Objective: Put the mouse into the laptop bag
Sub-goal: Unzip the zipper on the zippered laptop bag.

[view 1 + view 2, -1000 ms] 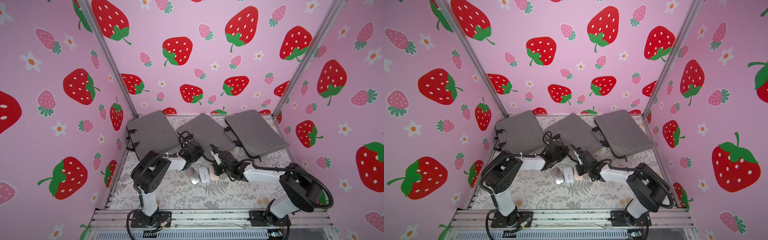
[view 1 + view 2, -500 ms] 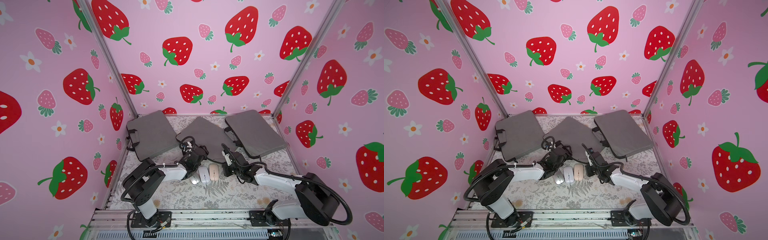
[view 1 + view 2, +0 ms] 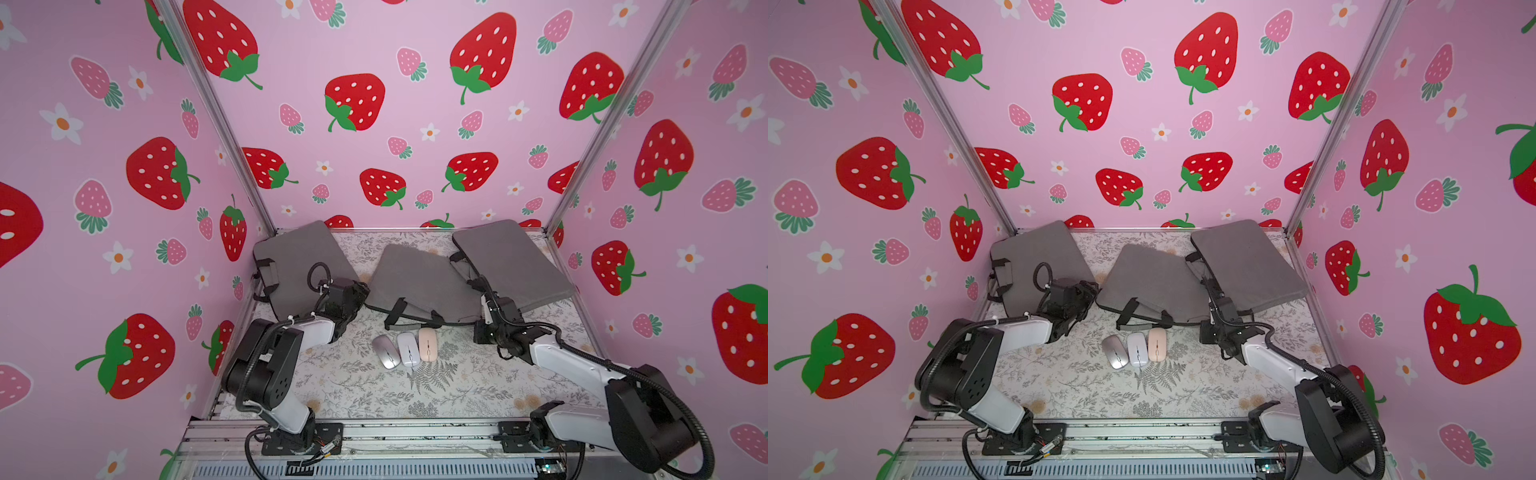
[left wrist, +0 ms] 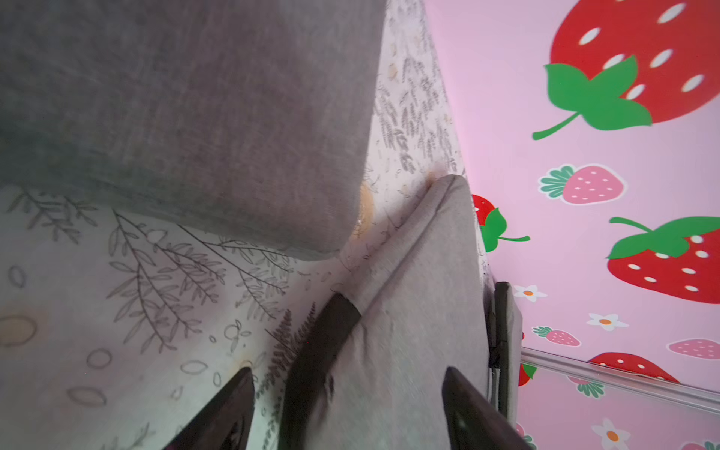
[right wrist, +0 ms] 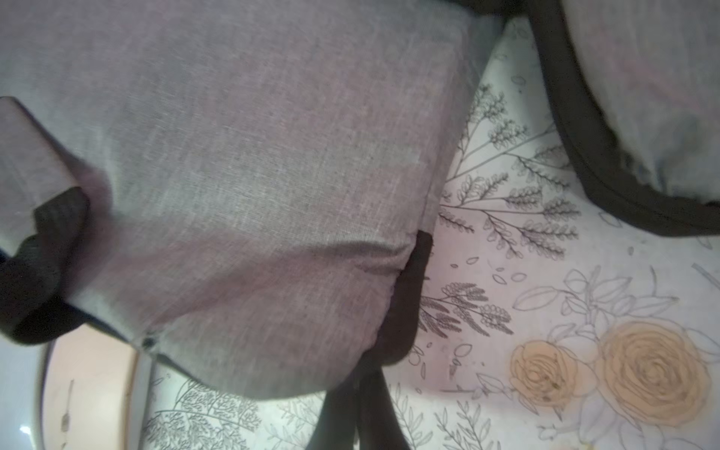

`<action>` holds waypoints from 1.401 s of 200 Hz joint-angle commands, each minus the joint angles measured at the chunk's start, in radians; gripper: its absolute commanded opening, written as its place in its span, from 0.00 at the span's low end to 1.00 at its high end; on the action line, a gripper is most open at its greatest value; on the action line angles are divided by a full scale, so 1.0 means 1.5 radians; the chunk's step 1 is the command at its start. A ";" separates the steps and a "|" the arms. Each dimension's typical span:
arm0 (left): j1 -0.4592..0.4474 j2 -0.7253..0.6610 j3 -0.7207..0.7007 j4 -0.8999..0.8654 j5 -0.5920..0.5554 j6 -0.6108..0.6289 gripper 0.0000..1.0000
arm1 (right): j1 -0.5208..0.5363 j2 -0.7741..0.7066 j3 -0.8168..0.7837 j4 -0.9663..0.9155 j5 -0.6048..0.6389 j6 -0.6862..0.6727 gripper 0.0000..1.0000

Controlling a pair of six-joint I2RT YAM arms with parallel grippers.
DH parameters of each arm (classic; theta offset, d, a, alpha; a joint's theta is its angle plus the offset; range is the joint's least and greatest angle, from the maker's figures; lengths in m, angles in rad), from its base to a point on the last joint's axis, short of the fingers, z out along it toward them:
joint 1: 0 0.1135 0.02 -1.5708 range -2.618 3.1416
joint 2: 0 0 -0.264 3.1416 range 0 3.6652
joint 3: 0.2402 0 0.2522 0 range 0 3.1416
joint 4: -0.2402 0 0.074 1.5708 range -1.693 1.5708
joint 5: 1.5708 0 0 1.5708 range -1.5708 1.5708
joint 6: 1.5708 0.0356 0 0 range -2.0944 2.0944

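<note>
Mice [image 3: 409, 349] lie in a row on the table [image 3: 478, 386], lower middle of the frame, not bagged yet. Behind them, the right tool [image 5: 350, 420] is closed. The left tool [image 4: 348, 370] is wide open, with the edge [image 4: 319, 350] of the middle bag [image 3: 415, 282] between its fingers. I think it should pinch that edge and lift gently.

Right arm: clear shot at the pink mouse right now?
Probably yes. The shut right gripper is near the pink mouse, only bare mat between; the middle bag lies behind the mouse. Jaws must open first.
</note>
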 commanded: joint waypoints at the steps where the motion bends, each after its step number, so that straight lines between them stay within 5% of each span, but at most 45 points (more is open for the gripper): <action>1: 0.008 0.059 0.024 0.069 0.120 0.011 0.77 | -0.011 0.011 0.024 -0.012 0.009 0.026 0.00; 30: 0.007 0.123 0.079 0.042 0.154 0.016 0.72 | -0.012 0.012 0.026 -0.018 0.015 0.026 0.00; 47: 0.007 0.143 0.072 0.086 0.163 -0.006 0.26 | -0.012 0.005 0.023 -0.023 0.028 0.027 0.00; 63: 0.004 0.143 0.074 0.084 0.164 -0.008 0.00 | -0.010 -0.002 0.023 -0.034 0.029 0.032 0.00; 121: -0.022 0.027 -0.027 0.052 -0.006 -0.022 0.00 | 0.136 0.067 0.065 -0.041 0.021 0.086 0.00; 159: -0.024 -0.033 -0.096 0.083 -0.050 -0.040 0.00 | 0.186 0.129 0.095 -0.018 0.029 0.098 0.00; 229: -0.040 -0.123 -0.235 0.166 -0.140 -0.093 0.00 | 0.000 0.221 0.268 -0.036 0.024 0.009 0.00; 254: -0.080 -0.135 -0.191 0.076 -0.136 -0.084 0.00 | -0.022 0.298 0.343 -0.074 0.024 -0.021 0.00; 280: -0.151 -0.066 -0.160 0.123 -0.157 -0.095 0.00 | -0.022 0.330 0.305 -0.071 0.031 -0.014 0.00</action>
